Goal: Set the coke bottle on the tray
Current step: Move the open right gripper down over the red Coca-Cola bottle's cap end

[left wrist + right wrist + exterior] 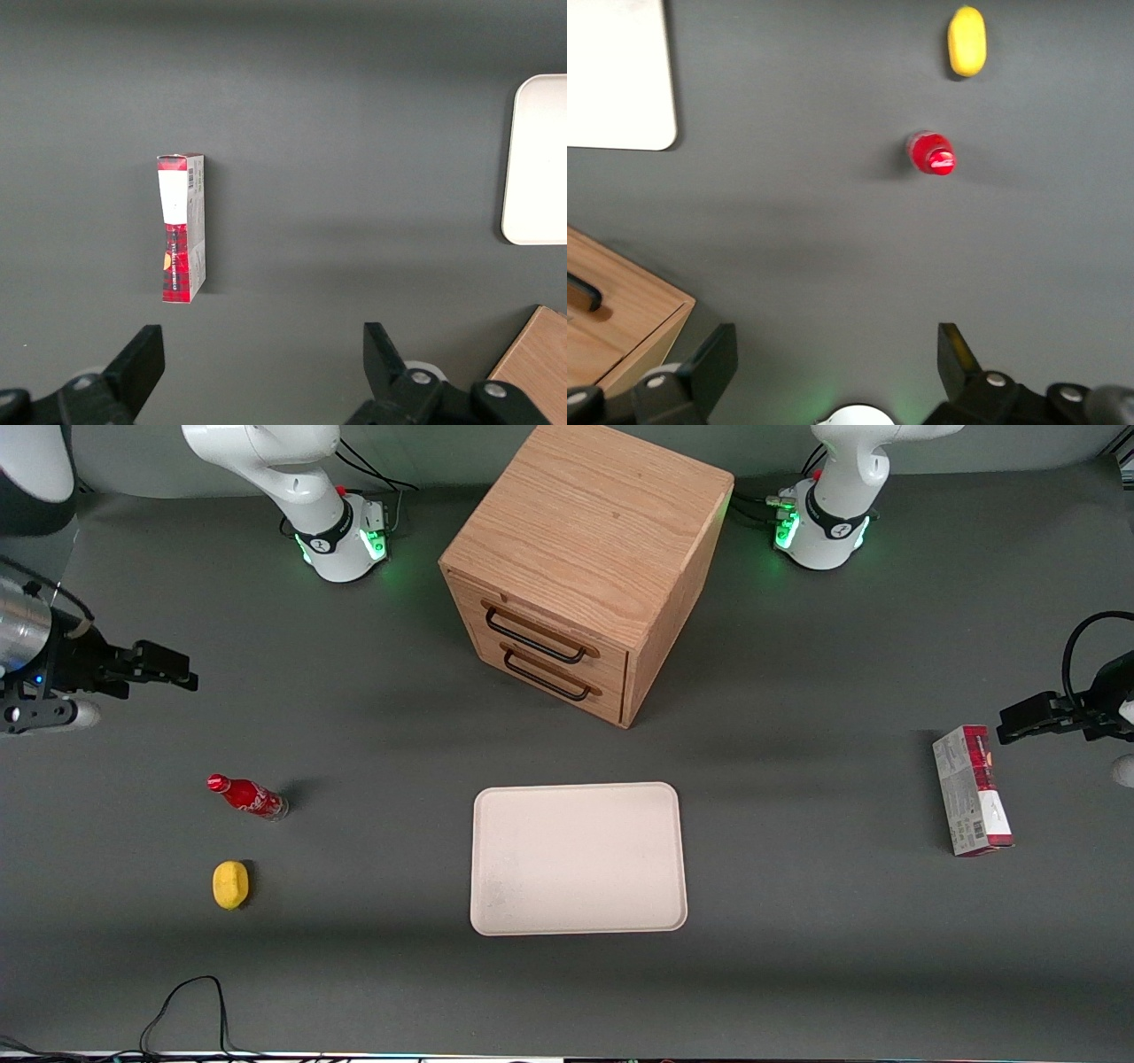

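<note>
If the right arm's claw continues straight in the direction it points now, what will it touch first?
Probably only the bare table. The claw hangs open above it at the working arm's end. The coke bottle stands nearer the front camera and off that line, though depth is hard to judge.

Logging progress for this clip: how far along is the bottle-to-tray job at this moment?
Nothing is done yet. The coke bottle stands on the table beside the lemon, well apart from the tray, which holds nothing. The gripper is open, holds nothing and hovers above the table, away from the bottle. Reaching, grasping, carrying and placing all remain.
</note>
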Controlling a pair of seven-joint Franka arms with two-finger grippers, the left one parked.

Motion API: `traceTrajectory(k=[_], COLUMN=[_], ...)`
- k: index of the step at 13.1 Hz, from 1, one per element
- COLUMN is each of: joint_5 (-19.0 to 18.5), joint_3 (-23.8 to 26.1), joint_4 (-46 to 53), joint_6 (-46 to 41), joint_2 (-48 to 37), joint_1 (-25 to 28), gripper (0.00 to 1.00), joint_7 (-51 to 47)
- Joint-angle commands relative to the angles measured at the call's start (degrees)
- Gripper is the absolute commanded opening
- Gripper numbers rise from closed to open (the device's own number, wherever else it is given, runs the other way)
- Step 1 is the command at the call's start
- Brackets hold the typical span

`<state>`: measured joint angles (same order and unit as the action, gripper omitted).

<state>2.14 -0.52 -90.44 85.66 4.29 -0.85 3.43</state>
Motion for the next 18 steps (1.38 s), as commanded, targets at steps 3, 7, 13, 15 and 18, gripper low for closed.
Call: traceTrajectory(k=[3,7,13,15,18], joint_5=[-2.30,-3.02,-2.40,-2.40,-2.40], joint_3=[-2.91,-2.91,-3.08,-3.08,-3.17], joint_4=[18.01,16.10,-4.79,-12.97,-21.33], joint_6=[-2.16,-0.15,17.75,25.40,33.15], joint_2=[16.51,18.56,13.30,10.66,8.02], joint_1=[-2.31,-2.40,-2.22,-2.13,-2.13], gripper=[1.00,1.00,1.00,1.00,1.00], joint_7=[6.24,7.73,7.82,7.82,9.84])
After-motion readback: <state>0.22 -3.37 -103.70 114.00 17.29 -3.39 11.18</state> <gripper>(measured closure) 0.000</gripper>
